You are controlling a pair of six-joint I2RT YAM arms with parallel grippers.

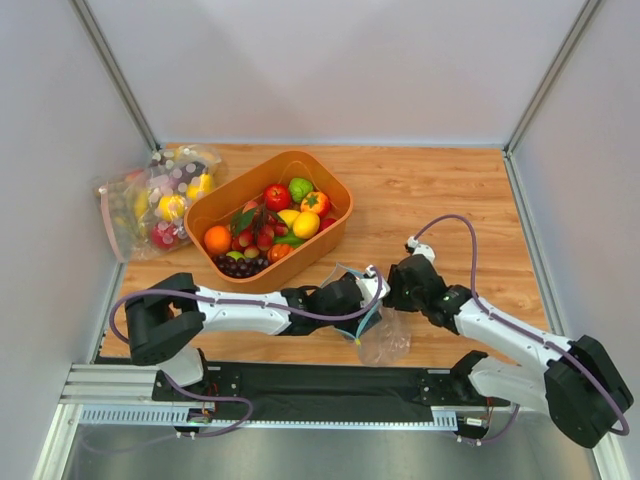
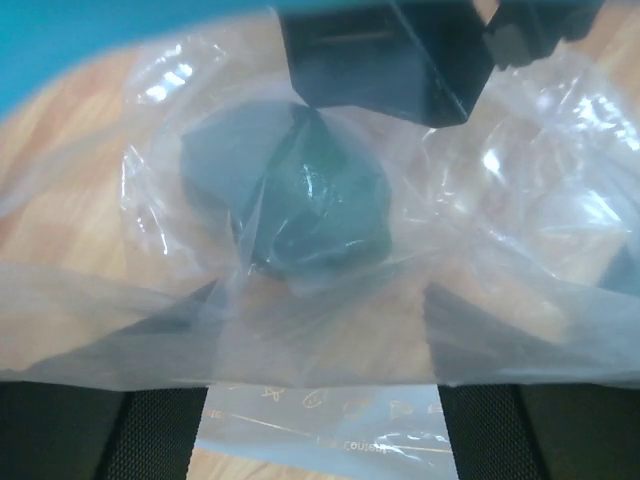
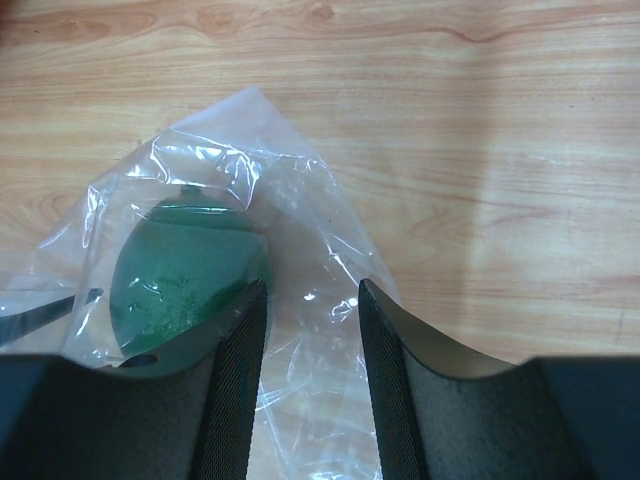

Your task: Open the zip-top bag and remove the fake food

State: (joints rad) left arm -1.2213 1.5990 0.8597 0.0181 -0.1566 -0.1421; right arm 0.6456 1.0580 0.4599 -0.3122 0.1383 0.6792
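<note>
Well, an orange basket [image 1: 340, 216] of produce sits above both arms, pink-strip bags [image 1: 150, 200] at upper left. My arms meet low-centre at the zip-top bag [image 1: 384, 340], green fake food [image 3: 185, 270] inside; left tool [image 2: 320, 340] spread wide, right tool [image 3: 310, 300] narrowly parted.

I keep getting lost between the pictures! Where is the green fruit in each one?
Top: too small to tell; its bag lies below the middle, right of centre.
Left wrist: green fruit in the middle, inside the bag.
Right wrist: lower left, inside the bag.
Shared landmark: the bag.
</note>
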